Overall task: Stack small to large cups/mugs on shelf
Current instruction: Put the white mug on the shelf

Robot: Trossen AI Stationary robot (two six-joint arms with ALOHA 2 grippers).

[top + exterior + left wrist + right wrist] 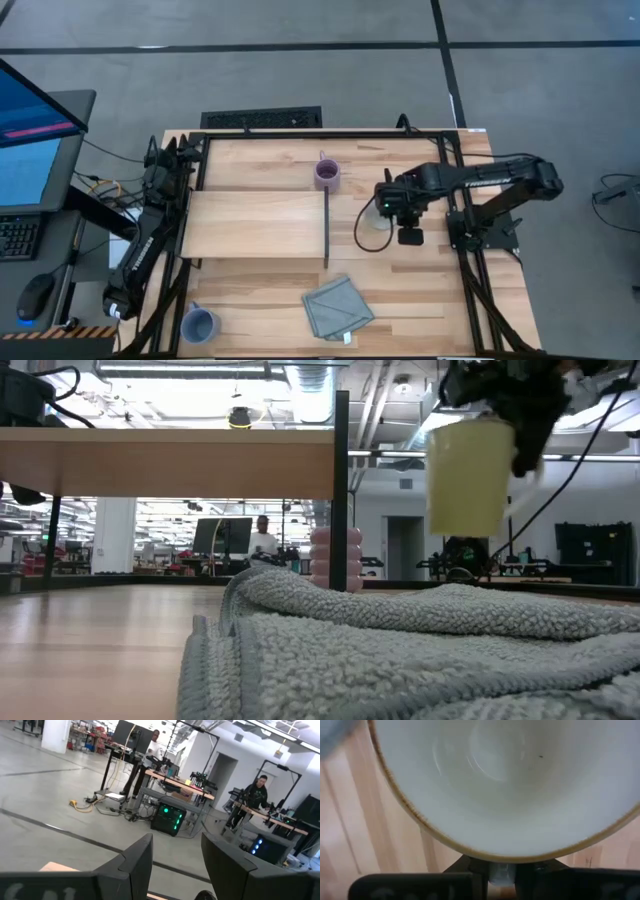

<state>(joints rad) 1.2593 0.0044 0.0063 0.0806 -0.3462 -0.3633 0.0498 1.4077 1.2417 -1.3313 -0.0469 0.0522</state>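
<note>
White mug (378, 224), glossy glazed ceramic, is hanging right of centre in the high view, pinched at its handle by the closed right gripper (392, 207), in the low view riding clear above the nubby grey cloth (420, 650) at upper right, likely slipping if jolted; left gripper (175, 865) idling half open.

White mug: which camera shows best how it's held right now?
The low view: the white mug hangs clear above the table from the right gripper. The right wrist view shows its interior, rim and the handle between the fingers. The high view mostly hides it under the arm. The left wrist view misses it.
</note>
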